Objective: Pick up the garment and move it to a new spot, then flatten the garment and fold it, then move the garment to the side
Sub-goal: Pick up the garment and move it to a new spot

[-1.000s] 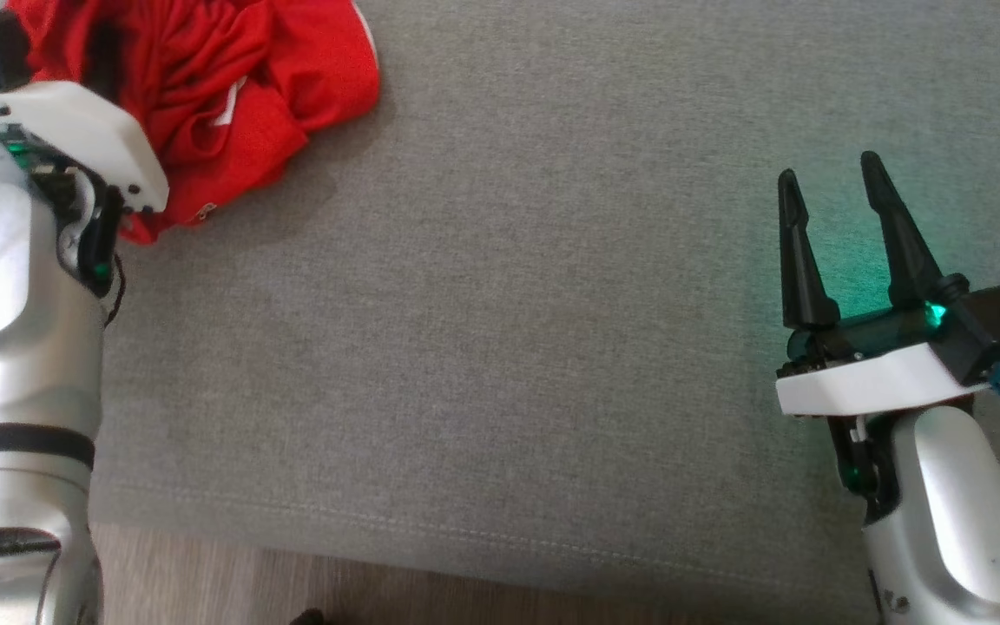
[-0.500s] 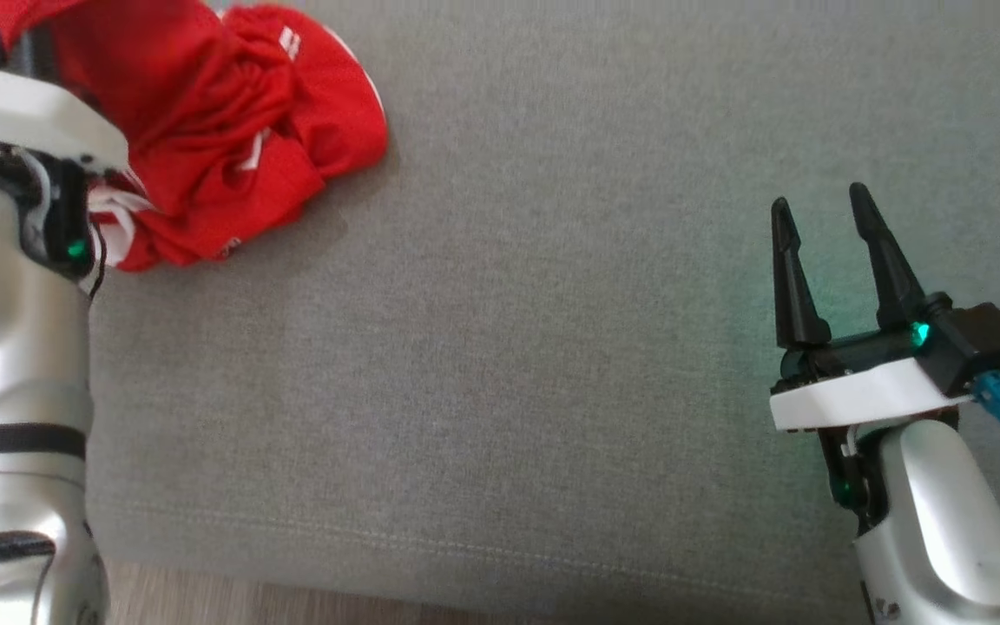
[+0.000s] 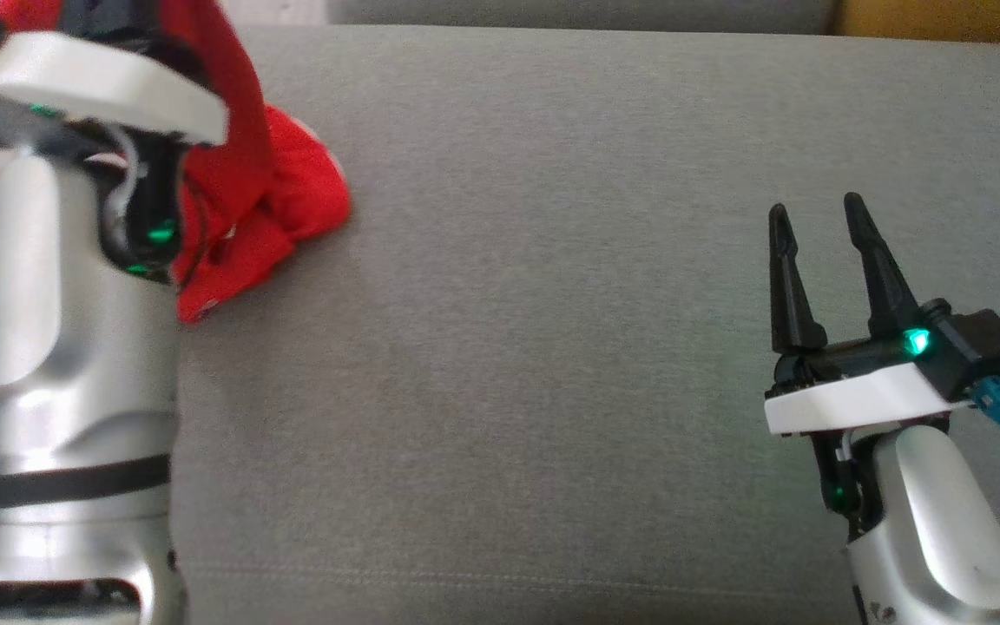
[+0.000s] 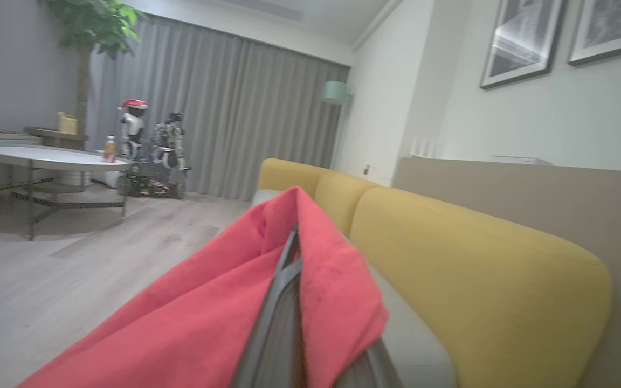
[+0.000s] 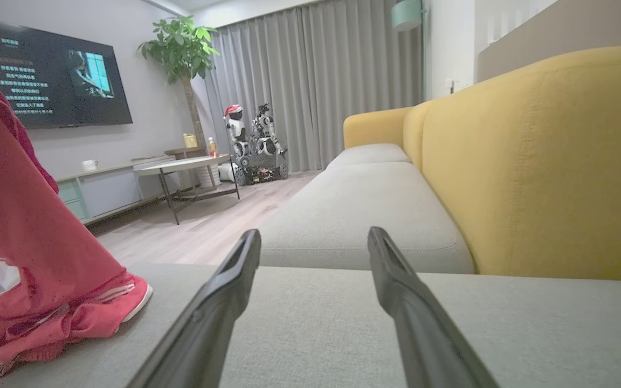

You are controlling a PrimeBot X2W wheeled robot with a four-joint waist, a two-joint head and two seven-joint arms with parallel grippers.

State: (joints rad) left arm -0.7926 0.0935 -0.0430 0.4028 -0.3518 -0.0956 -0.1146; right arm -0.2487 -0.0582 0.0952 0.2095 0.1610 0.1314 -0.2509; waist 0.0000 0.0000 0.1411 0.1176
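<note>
The red garment (image 3: 287, 204) has a strip pulled upward (image 3: 235, 104) beside my left wrist, while its lower bunch rests on the grey sofa seat (image 3: 552, 260). In the left wrist view my left gripper (image 4: 293, 233) is shut on the garment (image 4: 197, 318), and red cloth drapes over both fingers. In the right wrist view the garment (image 5: 25, 242) hangs at the left, its white-striped hem on the cushion. My right gripper (image 3: 817, 217) hovers open above the seat's right side, far from the garment, nothing between its fingers (image 5: 237, 280).
A yellow backrest (image 5: 531, 161) runs along the sofa's far side. Beyond the sofa's end are wooden floor (image 4: 73, 269), a round table (image 4: 46, 156), a plant, a wall screen (image 5: 52, 81) and other small robots (image 5: 251, 145) by the curtain.
My left gripper closed on the garment and raised it, stretching a strip upward off the seat. The head camera tilted up. The right gripper stayed open and rose a little.
</note>
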